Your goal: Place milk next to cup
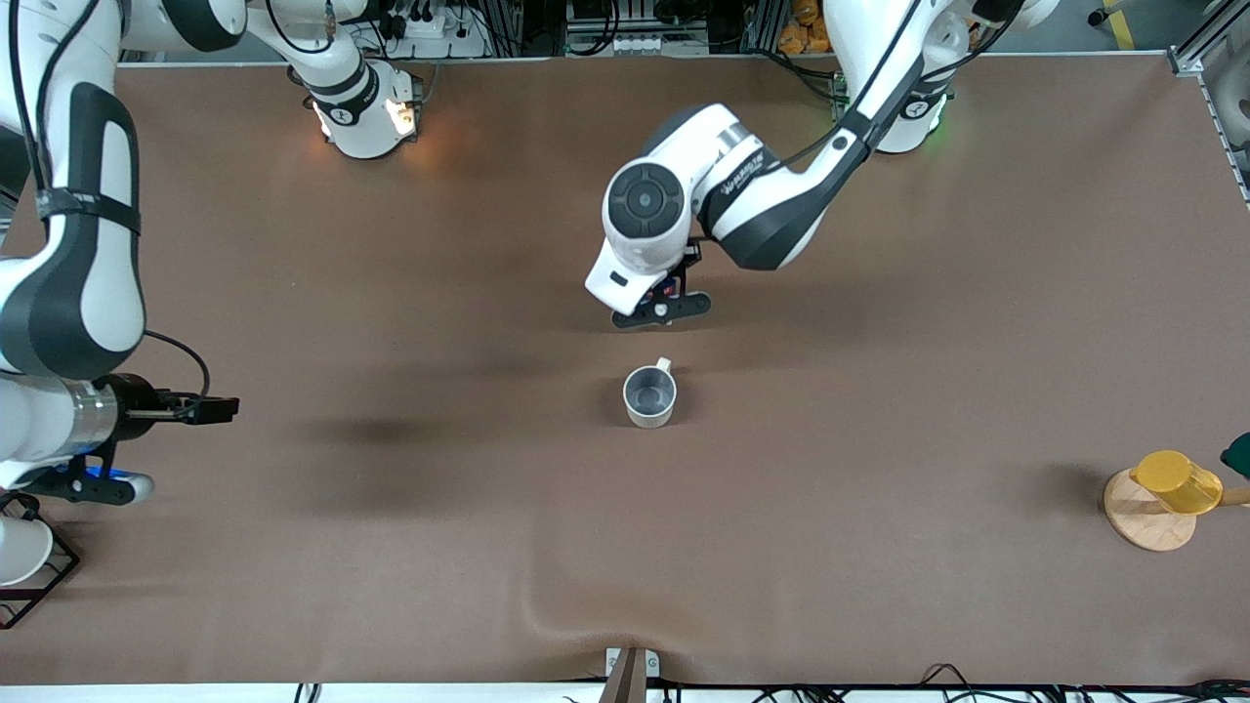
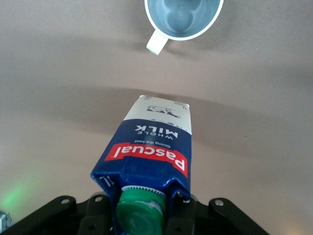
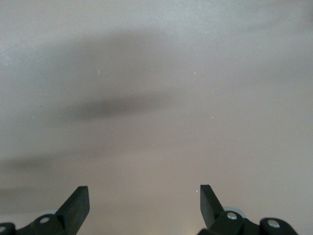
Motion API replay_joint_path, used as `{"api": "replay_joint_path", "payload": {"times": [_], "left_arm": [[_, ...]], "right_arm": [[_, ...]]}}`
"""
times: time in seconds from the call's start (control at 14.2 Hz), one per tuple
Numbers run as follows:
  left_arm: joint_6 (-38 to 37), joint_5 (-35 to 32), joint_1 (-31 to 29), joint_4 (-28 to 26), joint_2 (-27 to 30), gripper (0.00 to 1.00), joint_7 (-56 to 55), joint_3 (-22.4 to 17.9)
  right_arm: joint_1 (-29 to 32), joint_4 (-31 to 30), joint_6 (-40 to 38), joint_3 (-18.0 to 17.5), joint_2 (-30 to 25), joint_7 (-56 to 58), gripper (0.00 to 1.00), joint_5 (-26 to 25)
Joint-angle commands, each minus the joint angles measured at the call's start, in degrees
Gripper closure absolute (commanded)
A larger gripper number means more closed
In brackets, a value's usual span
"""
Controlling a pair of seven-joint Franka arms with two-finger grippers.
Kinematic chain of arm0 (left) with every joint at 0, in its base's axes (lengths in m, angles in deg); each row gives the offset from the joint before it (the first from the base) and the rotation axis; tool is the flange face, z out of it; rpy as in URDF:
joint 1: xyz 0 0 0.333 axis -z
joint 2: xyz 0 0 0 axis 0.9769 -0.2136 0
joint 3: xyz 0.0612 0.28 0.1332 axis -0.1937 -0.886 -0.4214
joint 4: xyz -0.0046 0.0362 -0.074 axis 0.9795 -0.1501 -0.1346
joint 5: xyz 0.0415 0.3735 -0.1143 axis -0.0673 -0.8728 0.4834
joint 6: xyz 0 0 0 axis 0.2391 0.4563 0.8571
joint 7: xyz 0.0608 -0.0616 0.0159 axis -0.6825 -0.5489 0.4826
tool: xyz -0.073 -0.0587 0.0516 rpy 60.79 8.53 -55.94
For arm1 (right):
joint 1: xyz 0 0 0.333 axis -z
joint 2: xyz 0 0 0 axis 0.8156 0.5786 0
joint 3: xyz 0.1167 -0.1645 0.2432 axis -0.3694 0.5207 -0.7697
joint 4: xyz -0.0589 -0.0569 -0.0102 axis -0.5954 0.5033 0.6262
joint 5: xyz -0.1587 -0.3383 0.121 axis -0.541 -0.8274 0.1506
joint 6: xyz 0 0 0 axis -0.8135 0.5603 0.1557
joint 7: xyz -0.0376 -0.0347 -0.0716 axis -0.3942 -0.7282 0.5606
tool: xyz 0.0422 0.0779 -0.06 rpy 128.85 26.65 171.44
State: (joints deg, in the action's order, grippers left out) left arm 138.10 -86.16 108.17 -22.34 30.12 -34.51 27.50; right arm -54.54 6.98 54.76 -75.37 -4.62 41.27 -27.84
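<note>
Cup first: the small off-white mug stands alone near the middle of the desk, upright, grey inside showing, its handle turned toward the edge where the arms are mounted. Just farther from the front camera than the cup, the left gripper hangs over bare desk, and that gap is what the coming move turns on. In the left wrist view the gripper is pinching the milk just below its green cap, blue shoulder and red band closest to the lens, the pale bottom end pointing away toward the desk. The carton's long axis runs from the gripper toward the cup, whose handle points back at the carton, the two apart with bare desk between. I judge the milk still airborne, though whether its base touches the desk cannot be told. The likely next step is to lower it upright where it hangs, or slightly closer, without knocking the handle.

Toward the right arm's end of the desk, the right gripper moves over bare surface, fingers spread and holding nothing.
</note>
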Motion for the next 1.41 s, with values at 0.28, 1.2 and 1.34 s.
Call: {"api": "replay_joint_path", "payload": {"times": [0.28, 1.2, 1.34], "left_arm": [[1.0, -2.3, 0.3, 1.9, -2.6, 1.00, 3.1, -0.6], [5.0, -5.7, 0.5, 1.7, -5.4, 0.85, 3.0, -1.4], [5.2, -5.9, 0.8, 1.6, -5.4, 0.00, 2.9, -1.4]], "right_arm": [[1.8, -34.4, 14.1, -1.1, -30.6, 4.2, 0.00, -1.3], [4.5, -37.1, 18.0, -1.3, -36.2, 7.6, 0.00, -2.4], [4.5, -37.4, 18.3, -1.3, -37.0, 7.6, 0.00, -2.3]]}}
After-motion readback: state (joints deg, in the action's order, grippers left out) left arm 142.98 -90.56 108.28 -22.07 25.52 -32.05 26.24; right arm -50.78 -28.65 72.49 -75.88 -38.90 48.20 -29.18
